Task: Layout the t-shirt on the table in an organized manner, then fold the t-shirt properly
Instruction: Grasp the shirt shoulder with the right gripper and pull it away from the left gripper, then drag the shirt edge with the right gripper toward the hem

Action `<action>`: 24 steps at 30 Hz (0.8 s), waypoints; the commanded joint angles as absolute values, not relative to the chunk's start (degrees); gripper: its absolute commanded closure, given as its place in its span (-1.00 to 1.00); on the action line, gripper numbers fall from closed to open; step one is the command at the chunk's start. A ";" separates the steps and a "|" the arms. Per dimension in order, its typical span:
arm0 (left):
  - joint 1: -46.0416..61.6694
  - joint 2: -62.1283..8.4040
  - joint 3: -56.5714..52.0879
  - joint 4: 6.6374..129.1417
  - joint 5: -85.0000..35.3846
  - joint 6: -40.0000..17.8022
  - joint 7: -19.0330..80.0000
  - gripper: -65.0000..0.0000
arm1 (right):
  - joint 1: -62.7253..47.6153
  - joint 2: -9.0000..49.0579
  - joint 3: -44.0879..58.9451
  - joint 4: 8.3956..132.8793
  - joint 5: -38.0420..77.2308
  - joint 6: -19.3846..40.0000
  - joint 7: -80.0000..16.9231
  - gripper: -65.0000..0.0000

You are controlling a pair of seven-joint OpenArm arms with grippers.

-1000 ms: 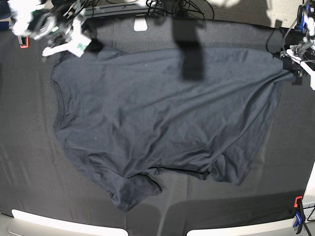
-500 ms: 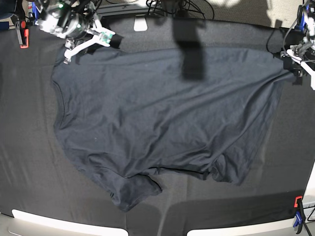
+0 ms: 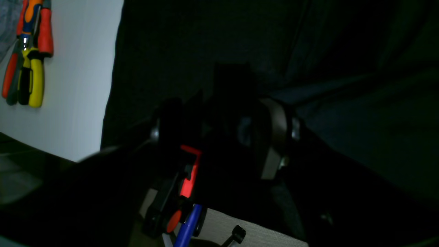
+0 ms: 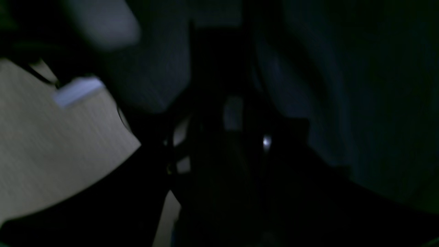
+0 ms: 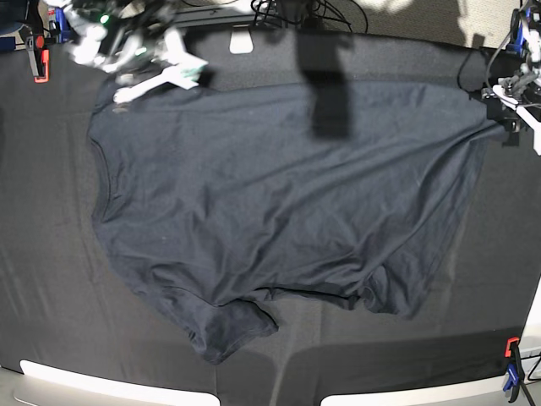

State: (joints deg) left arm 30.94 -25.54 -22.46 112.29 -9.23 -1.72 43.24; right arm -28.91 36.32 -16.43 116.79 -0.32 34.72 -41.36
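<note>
The dark charcoal-grey short-sleeved fabric t-shirt (image 5: 270, 203) lies spread across the middle of the table with the matte black creased cloth (image 5: 51, 288). It rests flat but creased. Its long axis runs across the frame from left to right. The round neck opening sits at the left edge of the garment, so the collar points toward the left of the frame. The hem end reaches the right side, drawn to a point at the upper right. One sleeve lies bunched at the lower centre of the frame.

The right gripper (image 5: 156, 78), white and blurred, hangs at the upper left of the frame, over the top left corner of the shirt. Whether it touches the fabric cannot be told, but its jaws are part open.

The left gripper (image 5: 507, 114) sits at the upper right, at the shirt's drawn-out corner. The wrist view is too dark to show the jaws; they stand part open, and any grasp on cloth cannot be confirmed.
</note>
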 commanded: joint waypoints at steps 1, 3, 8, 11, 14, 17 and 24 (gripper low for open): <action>30.96 -26.37 -22.90 113.23 -9.02 -1.30 41.91 0.05 | -28.71 37.19 -16.03 118.24 0.30 34.72 -40.62 0.34; 30.96 -26.39 -22.90 113.23 -9.02 -1.30 41.91 0.05 | -28.73 37.17 -16.03 118.85 1.56 34.72 -40.64 0.34; 30.96 -26.37 -22.90 113.25 -9.02 -1.30 41.91 0.05 | -28.73 37.17 -16.03 118.61 -0.03 34.72 -41.50 0.34; 30.96 -26.37 -22.90 113.25 -9.02 -1.30 41.91 0.05 | -28.71 37.15 -16.05 117.08 -3.14 34.48 -41.25 0.34; 30.94 -26.37 -22.90 113.25 -9.02 -1.30 41.91 0.05 | -28.38 37.19 -16.05 114.32 -7.90 29.56 -41.10 0.34; 30.94 -26.37 -22.90 113.23 -9.02 -1.30 41.91 0.05 | -28.23 37.15 -16.05 111.48 -9.06 28.23 -39.94 0.34; 30.94 -26.37 -22.90 113.23 -9.02 -1.28 41.91 0.05 | -27.92 37.15 -16.05 108.95 -13.69 23.14 -37.93 0.54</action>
State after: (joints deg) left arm 30.92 -25.54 -22.46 112.29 -9.23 -1.74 43.24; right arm -28.36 36.49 -16.43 109.62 -10.94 24.53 -36.25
